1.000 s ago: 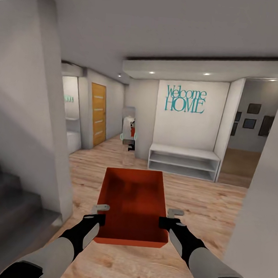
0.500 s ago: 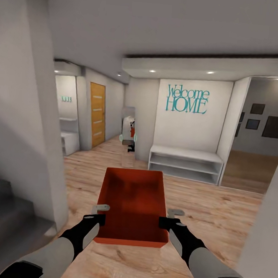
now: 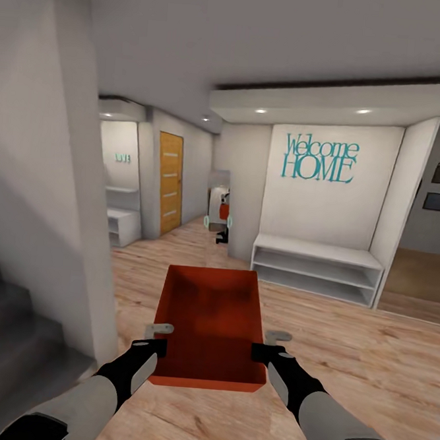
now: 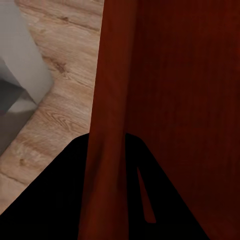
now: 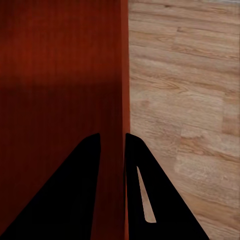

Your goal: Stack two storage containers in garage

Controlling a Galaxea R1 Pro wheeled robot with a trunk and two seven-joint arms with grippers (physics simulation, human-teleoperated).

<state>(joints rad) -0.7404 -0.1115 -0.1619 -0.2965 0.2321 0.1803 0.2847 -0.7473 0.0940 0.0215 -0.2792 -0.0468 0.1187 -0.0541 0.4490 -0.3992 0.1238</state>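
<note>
Left gripper [image 3: 158, 345] and right gripper [image 3: 263, 351] each pinch a side wall of the storage container [image 3: 212, 325].
Flat-walled, lidless, red-orange bin, carried above the pale wood-plank floor [image 3: 343, 342].

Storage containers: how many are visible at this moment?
1. A single red-orange storage container is carried in front of the robot, the left gripper clamping one side wall and the right gripper the other. A second one could be elsewhere.
</note>
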